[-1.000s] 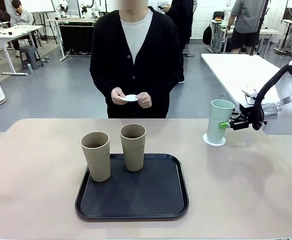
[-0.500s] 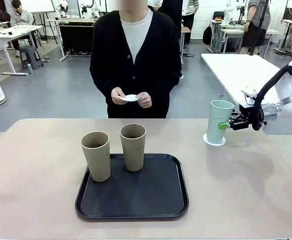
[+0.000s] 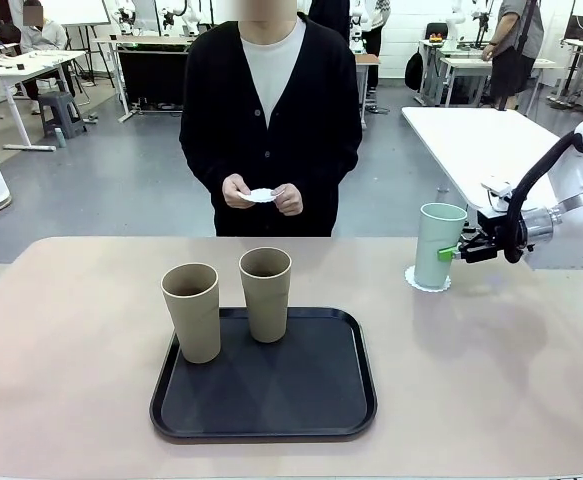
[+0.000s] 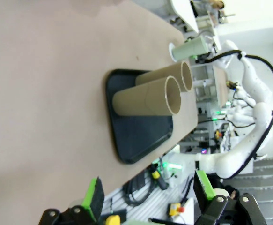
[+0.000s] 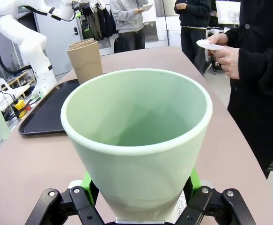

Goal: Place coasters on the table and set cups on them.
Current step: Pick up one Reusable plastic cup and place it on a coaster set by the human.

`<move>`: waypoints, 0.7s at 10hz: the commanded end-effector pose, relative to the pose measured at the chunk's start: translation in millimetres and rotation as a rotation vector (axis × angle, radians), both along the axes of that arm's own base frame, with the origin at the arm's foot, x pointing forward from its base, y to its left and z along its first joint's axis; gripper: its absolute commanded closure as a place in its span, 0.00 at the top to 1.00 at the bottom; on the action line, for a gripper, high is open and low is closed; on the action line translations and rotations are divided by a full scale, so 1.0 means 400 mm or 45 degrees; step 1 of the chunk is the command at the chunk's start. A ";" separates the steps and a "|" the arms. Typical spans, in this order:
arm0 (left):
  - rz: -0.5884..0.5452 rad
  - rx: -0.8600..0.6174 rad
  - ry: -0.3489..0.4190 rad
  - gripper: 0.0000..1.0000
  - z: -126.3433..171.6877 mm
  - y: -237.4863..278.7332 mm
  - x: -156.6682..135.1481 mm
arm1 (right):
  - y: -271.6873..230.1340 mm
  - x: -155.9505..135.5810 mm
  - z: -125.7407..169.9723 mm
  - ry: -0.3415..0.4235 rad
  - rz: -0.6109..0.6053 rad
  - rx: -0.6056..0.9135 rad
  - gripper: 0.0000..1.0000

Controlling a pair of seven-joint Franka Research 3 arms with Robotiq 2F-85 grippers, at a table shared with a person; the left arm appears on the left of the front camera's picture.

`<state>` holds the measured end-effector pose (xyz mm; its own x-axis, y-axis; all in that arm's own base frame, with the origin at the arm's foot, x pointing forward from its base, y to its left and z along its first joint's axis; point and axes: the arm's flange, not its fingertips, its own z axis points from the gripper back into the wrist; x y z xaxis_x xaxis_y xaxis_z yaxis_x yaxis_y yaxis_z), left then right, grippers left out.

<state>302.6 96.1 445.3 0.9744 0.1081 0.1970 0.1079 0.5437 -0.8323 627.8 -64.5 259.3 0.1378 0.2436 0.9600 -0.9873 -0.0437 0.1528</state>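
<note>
our right gripper (image 3: 449, 253) has its green pads against the mint green cup (image 3: 439, 243), apparently steadying it upright on a scalloped coaster (image 3: 428, 282) at the beige table (image 3: 71, 330)'s right. our left gripper (image 4: 148, 192) hangs wide open and empty, two beige cups (image 3: 191, 310) stand on the black tray (image 3: 271, 400), and the person's hands (image 3: 289, 200) hold another coaster (image 3: 261, 195), likely next down.

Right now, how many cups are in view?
3. One beige-brown cup at the black tray's left edge, another farther back on it, the green cup on a coaster at the right.
</note>
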 end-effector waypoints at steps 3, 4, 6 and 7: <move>-0.005 -0.012 -0.021 1.00 0.000 -0.003 0.003 | 0.005 0.021 -0.005 0.039 0.029 -0.012 0.85; -0.005 -0.012 -0.021 1.00 0.000 -0.003 0.003 | 0.007 0.023 -0.007 0.035 0.033 -0.013 0.85; -0.005 -0.012 -0.021 1.00 0.000 -0.003 0.003 | 0.009 0.024 -0.011 0.025 0.041 -0.012 0.85; -0.005 -0.012 -0.021 1.00 0.000 -0.003 0.003 | 0.011 0.026 -0.013 0.019 0.047 -0.011 0.85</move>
<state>302.6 96.1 445.3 0.9744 0.1081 0.1970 0.1079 0.5437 -0.8323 629.7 -59.8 255.0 0.1390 0.2468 0.9591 -0.9857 -0.0582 0.1579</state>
